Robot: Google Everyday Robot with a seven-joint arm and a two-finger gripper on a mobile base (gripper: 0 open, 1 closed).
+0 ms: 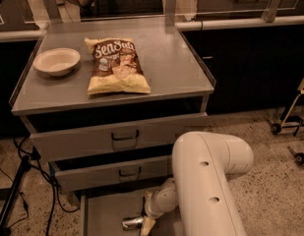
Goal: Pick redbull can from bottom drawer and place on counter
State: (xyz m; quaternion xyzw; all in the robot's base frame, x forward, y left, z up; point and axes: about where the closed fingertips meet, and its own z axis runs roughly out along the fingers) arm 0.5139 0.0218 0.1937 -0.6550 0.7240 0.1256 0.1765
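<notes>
— How far along are you getting?

— Taking the big things first: the counter (176, 68) is carrying only a chip bag (117, 65) and a bowl (56, 61). No can is standing up there, so the placing is not yet done. My arm (210, 181) is bending down in front of the cabinet, and the bottom drawer (105, 213) is standing pulled out beneath the two upper drawers (122, 136).

— And the can?

— The redbull can (132, 223) is lying on its side on the drawer floor. My gripper (147, 224) is moving down inside the drawer, toward the can's right end.

— Are you holding it?

— I cannot tell; whether the gripper is clamping the can is not showing from this angle.

— So what is remaining?

— I am judging this as the reach step: my gripper is still moving down to the can. Left to do: finishing the reach, securing the can, raising it clear of the drawer's low sides, bringing it up past the upper drawers, and setting it on a bare part of the counter, probably to the right of the chip bag.
</notes>
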